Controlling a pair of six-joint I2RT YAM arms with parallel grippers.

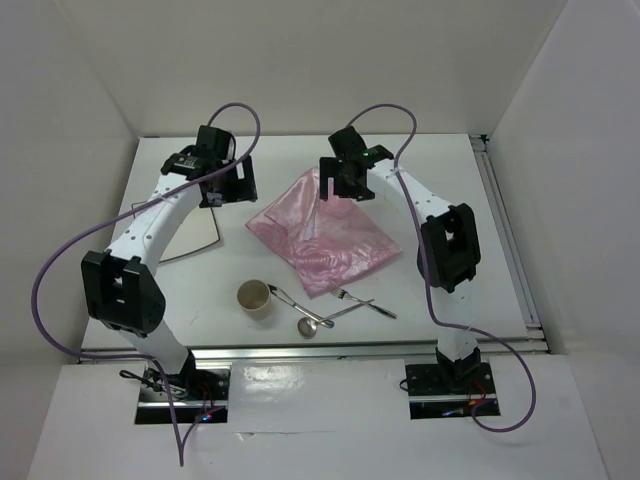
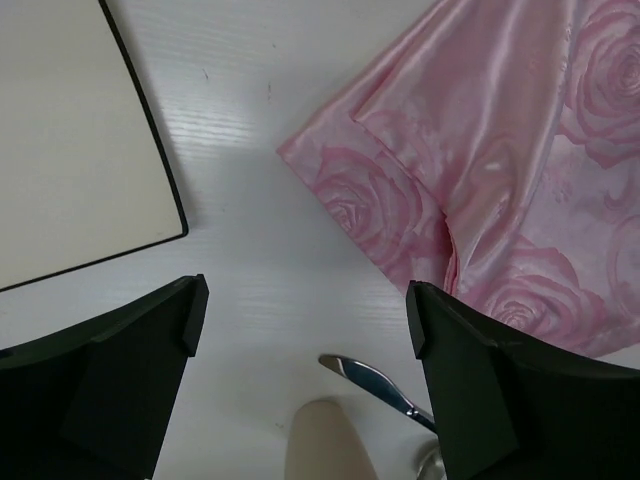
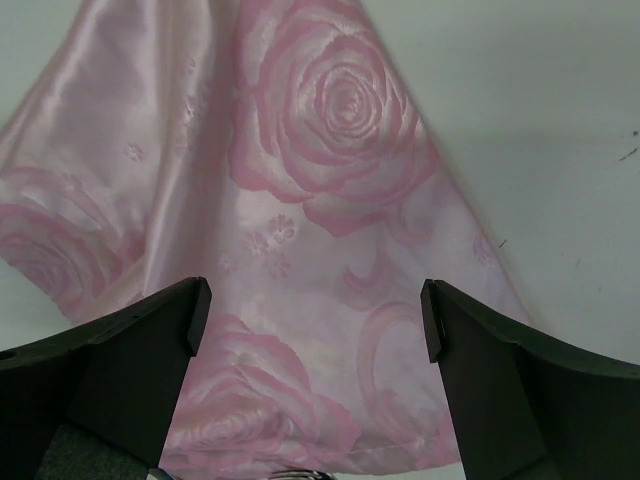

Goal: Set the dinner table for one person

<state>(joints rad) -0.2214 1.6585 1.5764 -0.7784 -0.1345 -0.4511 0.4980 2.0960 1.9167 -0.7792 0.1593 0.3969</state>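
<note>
- The left gripper [image 2: 305, 320] hangs over bare table. Its two matte black, wedge-shaped fingers [image 2: 130, 360] are spread wide with nothing between them.
- The right gripper [image 3: 315, 320] has the same blunt black fingers, also spread wide and gripping nothing. It hovers above the cloth.
- The cloth [image 3: 300, 200] is glossy pink satin woven with large roses and small flowers. It lies rumpled, with soft folds and one corner tapering to 12 o'clock in the right wrist view.
- In the top view the cloth forms a rough diamond at the middle of the table, and its 12 o'clock corner is under the right gripper.
- The plate [image 2: 70, 150] is flat and cream-white, a rounded square with a thin dark rim. It lies at 9 o'clock of the cloth, apart from it and partly hidden by the left arm.
- The cup [image 1: 254, 298] is beige and round with its mouth up. It stands at 7 o'clock of the cloth.
- The cutlery [image 1: 300, 305] consists of slim polished steel pieces that cross one another just at 3 o'clock of the cup and touch the cloth's 6 o'clock corner. A spoon [image 1: 308, 326] with a round bowl lies among them.
- The table [image 1: 450, 170] is a large flat white rectangle with a fine linear grain. It fills the top view from the arm bases to the back wall.
- Ribbed aluminium rails [image 1: 320, 352] run along the table's 6 o'clock and 3 o'clock edges.
</note>
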